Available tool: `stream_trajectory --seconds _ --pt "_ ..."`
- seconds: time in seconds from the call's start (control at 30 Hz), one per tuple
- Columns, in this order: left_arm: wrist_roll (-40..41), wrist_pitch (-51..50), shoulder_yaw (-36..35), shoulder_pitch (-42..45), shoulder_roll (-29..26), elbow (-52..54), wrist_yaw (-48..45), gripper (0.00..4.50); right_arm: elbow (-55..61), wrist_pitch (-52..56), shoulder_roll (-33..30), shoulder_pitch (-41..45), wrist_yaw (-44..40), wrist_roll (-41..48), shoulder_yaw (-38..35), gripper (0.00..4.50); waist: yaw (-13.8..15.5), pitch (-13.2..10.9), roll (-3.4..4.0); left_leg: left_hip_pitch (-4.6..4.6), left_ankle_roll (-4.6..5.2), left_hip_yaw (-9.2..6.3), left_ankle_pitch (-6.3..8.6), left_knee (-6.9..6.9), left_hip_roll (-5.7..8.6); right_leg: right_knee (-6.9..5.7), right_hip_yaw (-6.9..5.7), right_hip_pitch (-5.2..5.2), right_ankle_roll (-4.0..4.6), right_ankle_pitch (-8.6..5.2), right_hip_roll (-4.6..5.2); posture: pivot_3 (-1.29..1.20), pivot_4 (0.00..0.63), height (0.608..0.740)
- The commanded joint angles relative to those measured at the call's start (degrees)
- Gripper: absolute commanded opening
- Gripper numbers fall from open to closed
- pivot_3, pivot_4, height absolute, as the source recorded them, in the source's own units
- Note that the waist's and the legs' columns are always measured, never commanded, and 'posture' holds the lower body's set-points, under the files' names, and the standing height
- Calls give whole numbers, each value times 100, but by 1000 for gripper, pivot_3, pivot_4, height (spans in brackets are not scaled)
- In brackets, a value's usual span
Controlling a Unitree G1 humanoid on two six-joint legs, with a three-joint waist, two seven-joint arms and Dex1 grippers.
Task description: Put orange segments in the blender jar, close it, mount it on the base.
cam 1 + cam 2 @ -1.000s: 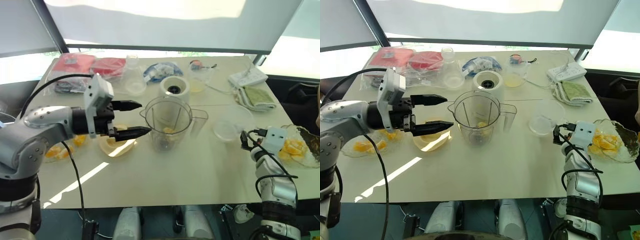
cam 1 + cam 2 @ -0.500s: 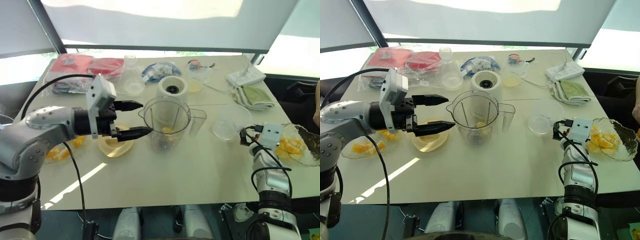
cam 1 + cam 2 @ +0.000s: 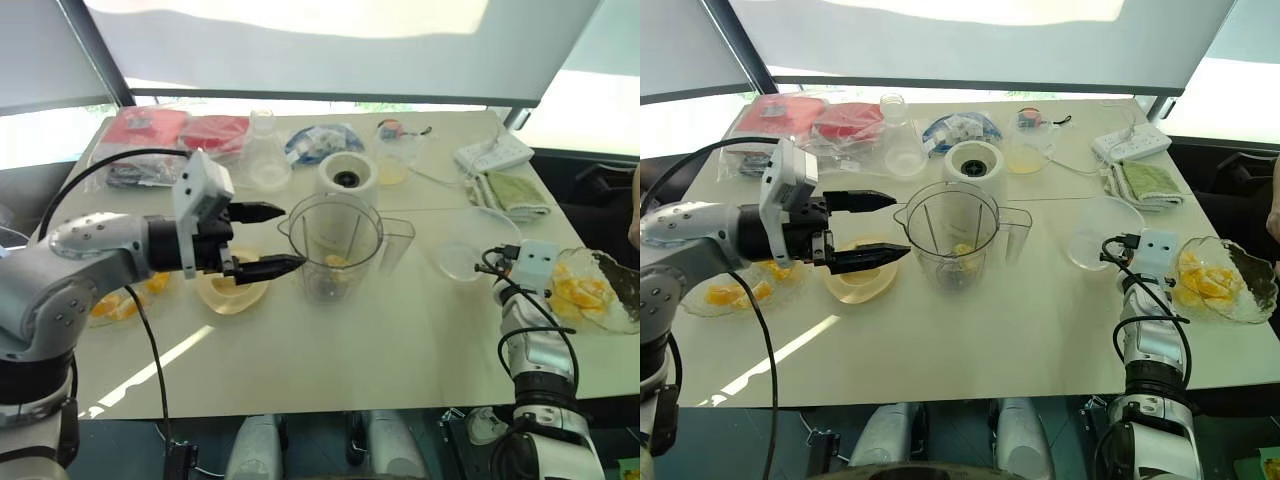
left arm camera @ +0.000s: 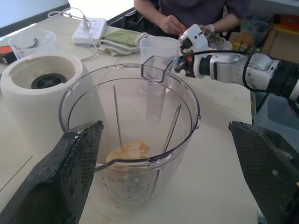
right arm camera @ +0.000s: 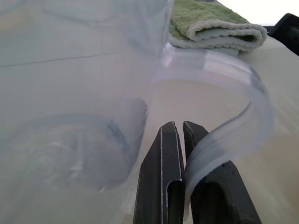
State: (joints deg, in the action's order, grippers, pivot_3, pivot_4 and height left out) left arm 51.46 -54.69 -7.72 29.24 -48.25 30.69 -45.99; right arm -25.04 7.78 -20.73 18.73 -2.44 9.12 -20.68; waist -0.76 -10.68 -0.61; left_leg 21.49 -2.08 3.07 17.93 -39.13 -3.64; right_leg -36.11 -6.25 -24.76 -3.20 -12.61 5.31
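The clear blender jar (image 3: 333,245) stands mid-table with orange pulp (image 4: 128,151) at its bottom. Behind it sits the white base (image 3: 348,175). My left gripper (image 3: 290,235) is open, level, just left of the jar and holding nothing. Orange segments (image 3: 580,290) fill a glass dish at the right edge, and more orange segments (image 3: 115,305) lie on a plate at the left. My right gripper (image 5: 183,128) is shut on the handle of a deep clear round jug (image 3: 470,245), which it holds between the jar and the fruit dish.
A pale yellow lid (image 3: 232,293) lies below my left gripper. At the back stand a clear flask (image 3: 265,155), red bags (image 3: 180,130), a small cup (image 3: 393,165), a power strip (image 3: 495,153) and a green towel (image 3: 515,195). A person's hands (image 4: 173,23) are beyond the table.
My right gripper has reached forward to the deep clear jug and shut on its handle, and the jug has tipped up. The left arm has not moved.
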Motion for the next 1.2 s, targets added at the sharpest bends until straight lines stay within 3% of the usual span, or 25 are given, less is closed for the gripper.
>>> stream_trajectory --seconds 0.03,0.23,0.4,0.57,0.73,0.87,1.2 --pt "33 71 -59 111 -90 83 -28 4500 196 -96 -87 62 7 20 -47 32 0 0 0 0 0 0 0 0 0 0 0 0 0 0 0 0 150 740" --pt "14 92 -76 140 -200 1 -168 4500 475 -77 -213 55 -70 -20 -7 32 -2 -1 2 0 -1 0 0 0 0 -1 0 0 0 0 0 0 150 740" --pt "55 150 -296 144 -399 -297 -407 4500 1608 586 -1191 451 -484 40 -104 32 4 -37 59 3 -1 9 0 0 2 0 7 -5 -1 0 2 0 150 740" --pt "-291 489 -157 271 -563 -892 -868 4500 2064 1144 -2149 1149 -1130 3 154 32 -15 -40 57 2 0 7 0 6 -6 -1 8 -12 -1 -1 -12 0 150 740" --pt "-671 835 -20 425 -650 -1447 -1237 4500 2469 1458 -2667 1727 -2001 104 604 32 -6 -41 55 4 0 5 0 10 -10 4 8 -15 3 -2 -20 0 150 740" --pt "-843 930 -23 292 -693 -1577 -1379 4500 2851 1611 -2803 2010 -2671 176 1030 32 3 -42 55 14 0 9 0 10 -10 6 9 -23 2 -1 -18 0 150 740" --pt "-776 750 -277 -96 -610 -1193 -1061 4500 2807 1112 -2478 2655 -3151 -243 1904 32 26 -43 53 74 -2 8 -1 -2 -10 9 6 -69 2 0 -15 0 150 740"
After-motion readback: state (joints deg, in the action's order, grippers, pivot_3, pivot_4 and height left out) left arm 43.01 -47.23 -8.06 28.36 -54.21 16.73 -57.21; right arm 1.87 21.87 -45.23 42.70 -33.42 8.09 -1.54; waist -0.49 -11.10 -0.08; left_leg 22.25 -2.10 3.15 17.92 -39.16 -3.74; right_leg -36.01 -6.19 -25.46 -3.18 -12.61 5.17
